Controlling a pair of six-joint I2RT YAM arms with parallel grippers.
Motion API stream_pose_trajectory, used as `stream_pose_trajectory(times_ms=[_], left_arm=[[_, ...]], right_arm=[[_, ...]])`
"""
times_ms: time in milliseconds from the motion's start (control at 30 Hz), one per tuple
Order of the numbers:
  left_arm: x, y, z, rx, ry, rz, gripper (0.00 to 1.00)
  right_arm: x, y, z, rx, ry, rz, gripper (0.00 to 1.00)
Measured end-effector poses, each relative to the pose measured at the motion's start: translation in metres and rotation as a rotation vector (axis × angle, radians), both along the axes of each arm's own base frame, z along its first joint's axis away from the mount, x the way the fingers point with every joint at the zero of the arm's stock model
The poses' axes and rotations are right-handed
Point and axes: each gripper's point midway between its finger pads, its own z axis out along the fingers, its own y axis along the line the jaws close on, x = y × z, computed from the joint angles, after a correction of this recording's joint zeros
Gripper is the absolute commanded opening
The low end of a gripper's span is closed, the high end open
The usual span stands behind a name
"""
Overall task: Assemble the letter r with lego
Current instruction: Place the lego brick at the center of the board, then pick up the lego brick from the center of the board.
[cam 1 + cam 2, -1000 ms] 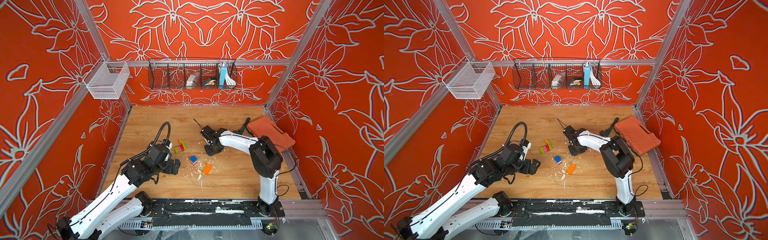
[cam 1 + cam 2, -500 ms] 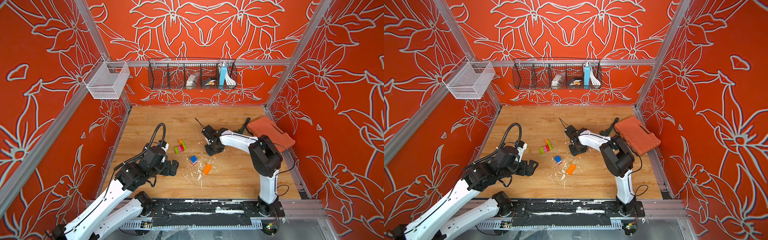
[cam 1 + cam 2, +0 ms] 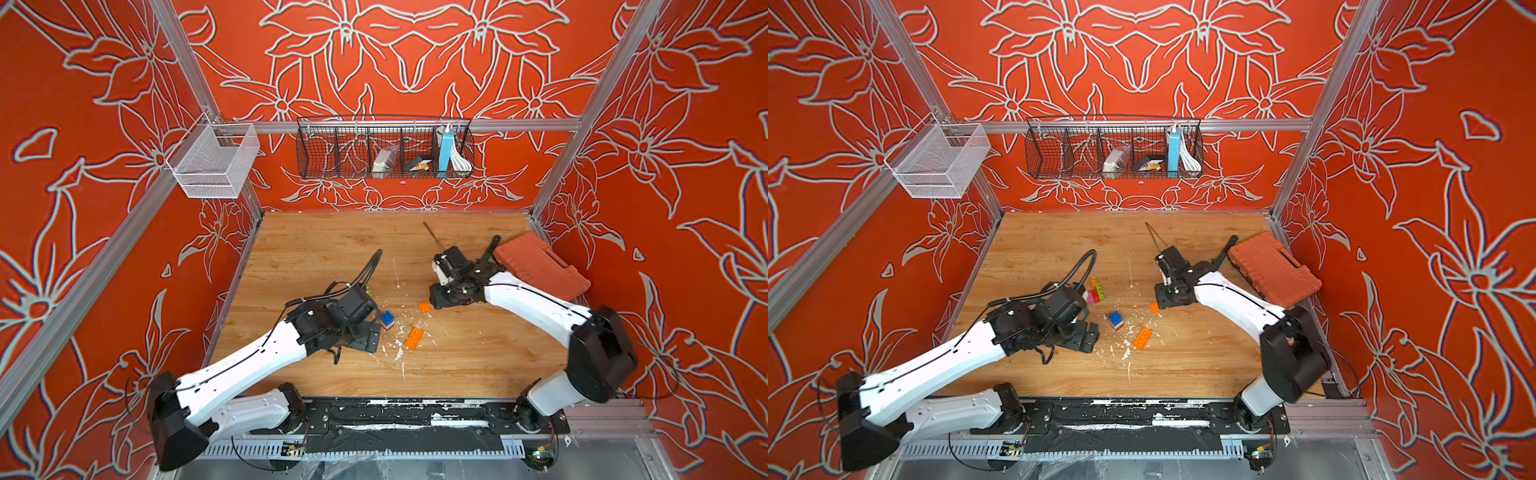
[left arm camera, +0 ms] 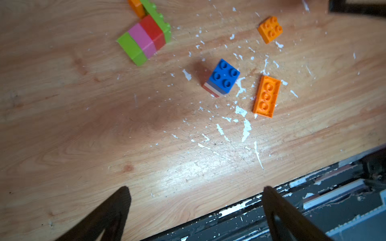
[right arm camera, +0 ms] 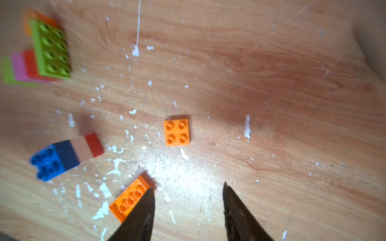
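- Our right pincer [image 5: 187,187] hangs low over the desk [image 5: 282,68], its fingers partly spread and nothing between them.
- Just ahead of its tips the small orange brick [image 5: 177,132] sits studs up, loose, touching neither finger.
- Off to one side of those fingers lies the long orange brick [image 5: 128,200], apparently studs down. One finger covers its end in the wrist view, but both top views show it clear of the pincer.
- Further out on that same side stands the blue stack [image 5: 66,154]: blue on white on red, three bricks joined, apart from everything else.
- Farthest from the right pincer is the green cluster [image 5: 49,48]: a lime plate with an orange piece behind it and a red, pink and lime row attached, resting on its side.
- Our left pincer [image 4: 195,188] is spread wide and empty, near the front edge of the desk and well back from every brick. The blue stack is the nearest to it.
- We judge the work partway done: two sub-parts are joined, but nothing reads as an r yet.
- Left to do, as we see it: gather both orange bricks and the blue stack, then press them onto the green cluster.
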Motion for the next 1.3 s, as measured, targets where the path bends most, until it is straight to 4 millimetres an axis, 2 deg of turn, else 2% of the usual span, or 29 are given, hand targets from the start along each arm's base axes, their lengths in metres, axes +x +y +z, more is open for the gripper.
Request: stream_pose_trajectory(times_ms=[67,167,233,333,467,533,633,833,900,1100,1300], left_arm=[[-0.002,-0.018,-0.010,0.025,0.034,-0.028,0.92],[-0.003,-0.043,-0.026,0.045,0.075,-0.063,0.93],[-0.009,-0.058,-0.034,0.048,0.085,-0.107,0.94],[-0.017,-0.077,-0.041,0.039,0.098,-0.173,0.89],[-0.009,-0.098,-0.049,0.052,0.112,-0.213,0.71],[-0.004,-0.109,-0.056,0.066,0.118,-0.234,0.67],[0.003,-0.122,-0.068,0.097,0.133,-0.260,0.66],[0.016,-0.131,-0.091,0.143,0.165,-0.277,0.66],[0.023,-0.129,-0.096,0.150,0.175,-0.266,0.66],[0.044,-0.125,-0.104,0.159,0.189,-0.247,0.66],[0.045,-0.134,-0.108,0.148,0.209,-0.277,0.66]], right_arm=[[-0.001,-0.022,0.006,0.077,-0.003,-0.084,0.53],[-0.005,-0.053,0.003,0.150,0.028,-0.200,0.52],[-0.010,-0.065,0.001,0.191,0.050,-0.250,0.51],[-0.014,-0.074,0.008,0.267,0.060,-0.294,0.51],[-0.020,-0.083,0.029,0.364,0.033,-0.331,0.50],[-0.024,-0.085,0.042,0.395,-0.001,-0.334,0.50],[-0.035,-0.090,0.064,0.414,-0.053,-0.331,0.51],[-0.053,-0.095,0.120,0.435,-0.181,-0.293,0.52],[-0.057,-0.096,0.130,0.435,-0.202,-0.285,0.52],[-0.065,-0.098,0.129,0.418,-0.184,-0.280,0.52],[-0.065,-0.098,0.123,0.407,-0.156,-0.283,0.52]])
